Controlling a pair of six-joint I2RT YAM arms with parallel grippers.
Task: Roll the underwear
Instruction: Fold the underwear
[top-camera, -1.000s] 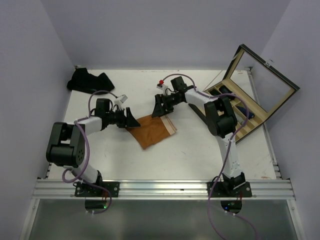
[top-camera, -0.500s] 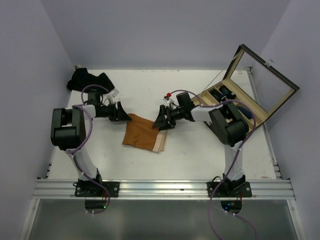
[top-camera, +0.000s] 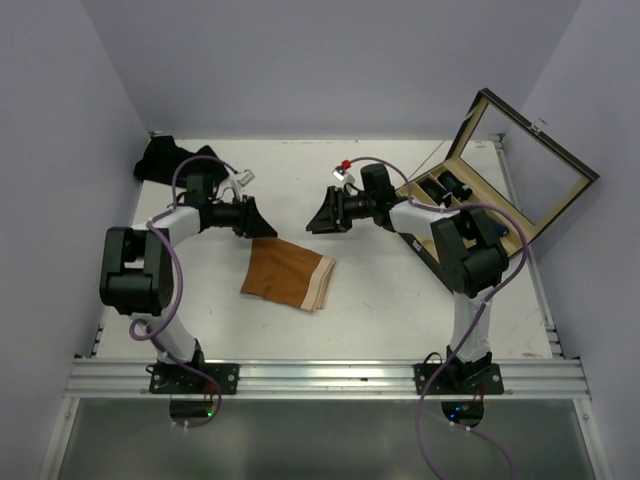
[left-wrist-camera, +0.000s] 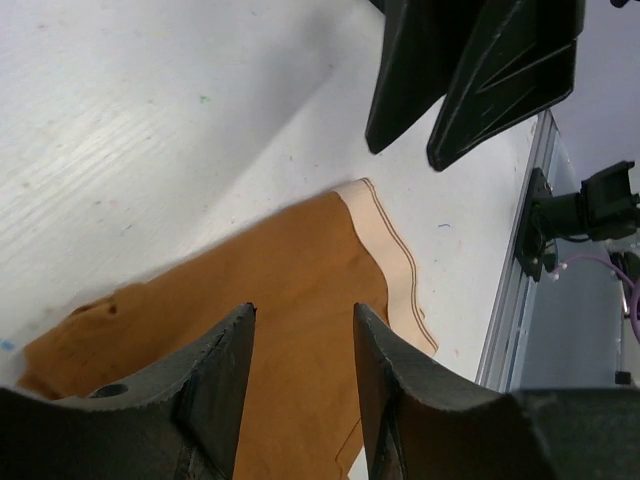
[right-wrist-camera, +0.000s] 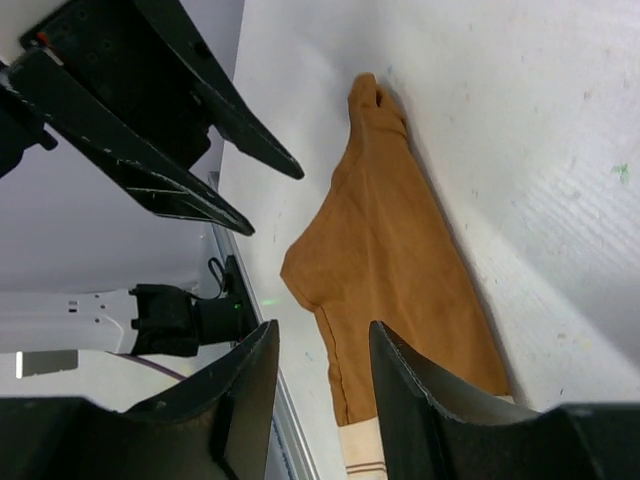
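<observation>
**Both grippers being held open over the orange briefs, roll not yet begun**

Both the left gripper and the right gripper are being held with fingers spread and nothing pinched. They are facing each other just beyond the far edge of the orange briefs. The briefs are lying flat near the middle of the table, with the cream waistband at their right end. A dark pile of cloth is being left at the far left corner, and a wooden box is standing open at the right.

Judged from this, the first fold is what is being prepared. It would be done best if one short edge were being gripped at both corners together, low and level. The cloth should then be turned over in small, tight, even turns. Wrinkles ought to be smoothed first, since a slack start is likely to give a lopsided roll.
</observation>
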